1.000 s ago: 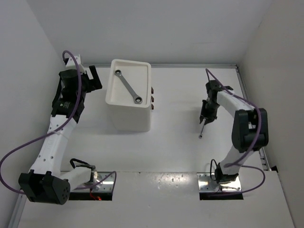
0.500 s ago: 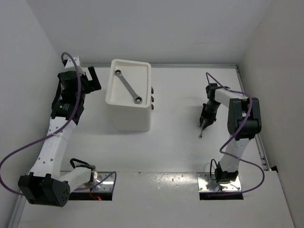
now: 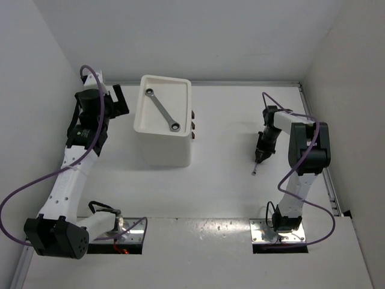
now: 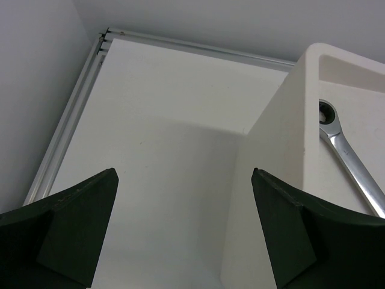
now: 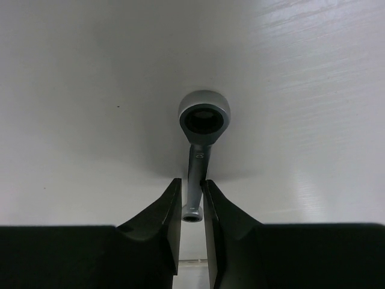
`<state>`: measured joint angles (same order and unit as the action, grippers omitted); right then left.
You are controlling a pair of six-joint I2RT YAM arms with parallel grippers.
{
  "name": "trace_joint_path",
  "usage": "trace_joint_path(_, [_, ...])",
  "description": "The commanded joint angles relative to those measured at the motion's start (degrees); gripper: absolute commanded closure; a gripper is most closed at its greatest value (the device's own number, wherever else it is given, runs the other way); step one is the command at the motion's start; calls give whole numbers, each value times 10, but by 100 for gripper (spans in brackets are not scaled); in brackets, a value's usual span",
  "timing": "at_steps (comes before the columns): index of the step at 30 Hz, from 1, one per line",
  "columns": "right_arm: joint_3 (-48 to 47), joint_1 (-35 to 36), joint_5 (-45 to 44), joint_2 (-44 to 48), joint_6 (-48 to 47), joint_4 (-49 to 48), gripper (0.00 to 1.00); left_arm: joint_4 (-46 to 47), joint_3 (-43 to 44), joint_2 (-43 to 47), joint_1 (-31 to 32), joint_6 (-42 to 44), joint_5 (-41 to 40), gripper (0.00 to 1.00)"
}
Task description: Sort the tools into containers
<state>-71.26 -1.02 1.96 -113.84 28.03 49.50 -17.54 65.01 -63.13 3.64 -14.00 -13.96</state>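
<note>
Short wrench: right claw near its tail end, fingers closing on the thin shaft. Ring head right of centre, well apart from the white box. Whether the head touches the bench: can't tell.

Long wrench: lies diagonally in the box's tray top.

Left claw: released, jaws wide, nothing btwn them, hovering just beside the box's left wall.

Risks (judgement): the grip will be narrow and far from the head, so the wrench may pivot or slip out during the carry. A swinging head could clip the tray rim or the drawer knobs on approach.

Writing: no brand or label legible. A small mark on the shaft is too small to read.
</note>
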Motion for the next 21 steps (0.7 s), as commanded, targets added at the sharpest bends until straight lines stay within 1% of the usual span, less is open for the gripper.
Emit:
trace_joint_path(1, [12,-4,-14,-22,-10,-20,80,15,5,-5,-7,2,-2,1])
trace_joint_path(13, [17,-4,-26,-38,-32,-41,80,15,5,-10,-7,2,3,1])
trace_joint_path(17, [17,-4,-26,-49,-32,-47,100,15,5,-10,-7,2,3,1])
trace_joint_path(21, [17,-4,-7,-42,-44,-47,100,15,5,-10,-7,2,3,1])
